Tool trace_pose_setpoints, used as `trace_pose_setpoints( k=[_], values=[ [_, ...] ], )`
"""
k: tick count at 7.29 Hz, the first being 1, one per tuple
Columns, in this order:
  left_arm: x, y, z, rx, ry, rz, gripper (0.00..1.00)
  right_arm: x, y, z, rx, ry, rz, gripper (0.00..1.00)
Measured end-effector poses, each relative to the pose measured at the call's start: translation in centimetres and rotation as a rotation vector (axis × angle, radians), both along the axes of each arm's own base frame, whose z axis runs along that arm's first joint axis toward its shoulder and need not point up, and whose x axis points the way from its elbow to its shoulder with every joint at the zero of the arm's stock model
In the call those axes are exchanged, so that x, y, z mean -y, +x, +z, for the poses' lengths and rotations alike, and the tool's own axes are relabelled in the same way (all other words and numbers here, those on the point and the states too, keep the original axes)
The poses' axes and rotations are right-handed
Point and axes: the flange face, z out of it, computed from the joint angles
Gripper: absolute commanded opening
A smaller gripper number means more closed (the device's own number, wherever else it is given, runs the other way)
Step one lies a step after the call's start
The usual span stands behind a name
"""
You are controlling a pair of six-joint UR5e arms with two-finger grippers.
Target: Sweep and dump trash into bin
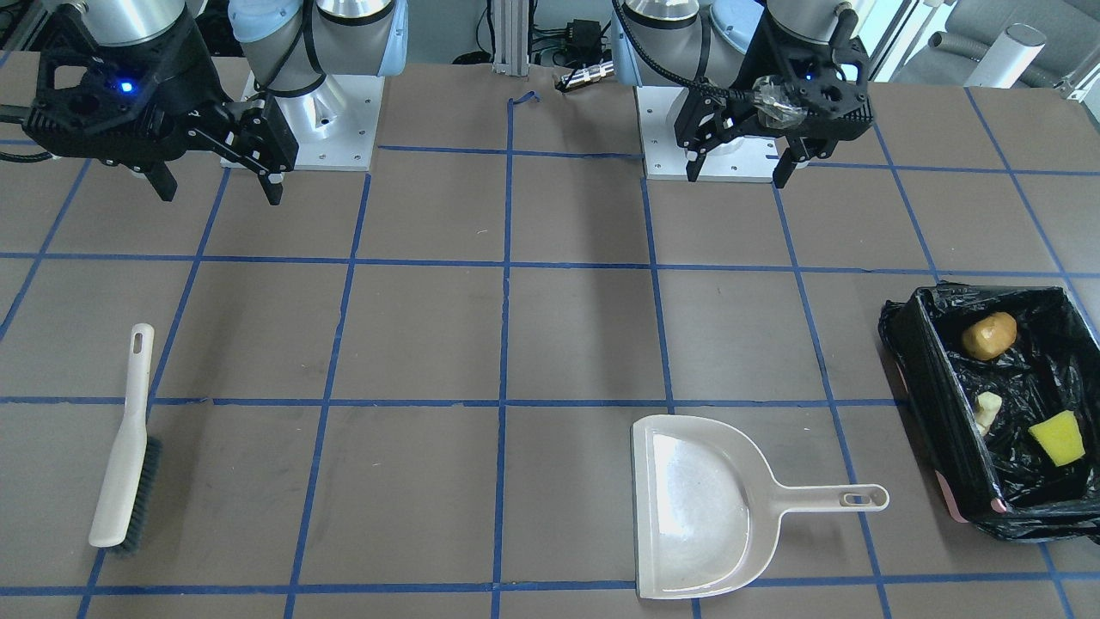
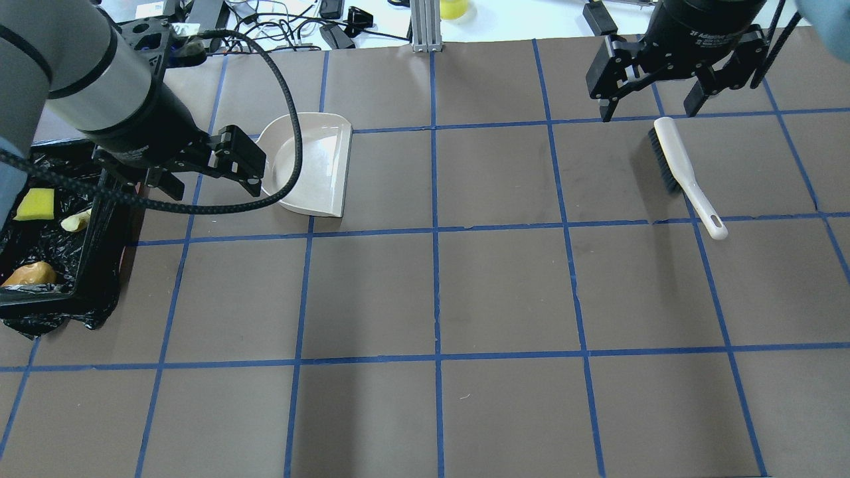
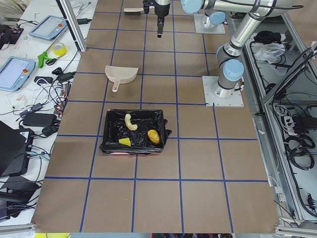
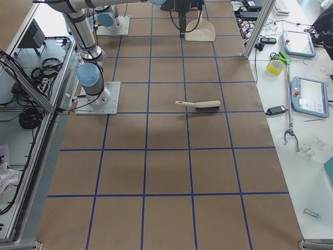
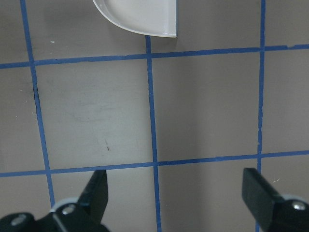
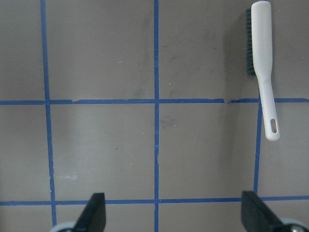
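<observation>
Three pieces of trash lie inside the bin (image 1: 944, 404) in the front-facing view: a golden-brown lump (image 1: 988, 335), a tan curved piece (image 1: 987, 412) and a yellow sponge (image 1: 1058, 437). The dustpan (image 1: 705, 507) lies near the bin on the table (image 1: 567, 335), and the brush (image 1: 127, 447) is well apart. Overhead, the left claw (image 1: 737, 169) hangs by the dustpan and the right claw (image 1: 221, 186) near the brush's bristle end. Both wrist views show the claws released, fingers wide apart.
</observation>
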Motion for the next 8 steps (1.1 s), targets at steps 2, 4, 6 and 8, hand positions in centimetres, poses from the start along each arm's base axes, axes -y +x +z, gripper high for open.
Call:
trace_pose_setpoints(
  k=[2, 4, 6, 8],
  values=[
    [3.4, 0.3, -0.2, 0.003, 0.004, 0.049, 1.0, -0.2, 0.0, -0.1, 0.001, 0.002, 0.001, 1.0],
    [5.2, 0.4, -0.4, 0.006, -0.002, 0.057, 1.0, -0.2, 0.0, -0.3, 0.002, 0.005, 0.001, 1.0],
    [5.8, 0.4, -0.5, 0.005, -0.011, 0.058, 1.0, -0.2, 0.0, -0.3, -0.001, 0.005, 0.002, 1.0],
    [5.9, 0.3, -0.5, 0.0, -0.012, 0.061, 1.0, -0.2, 0.0, -0.3, -0.002, 0.006, 0.003, 1.0]
  ],
)
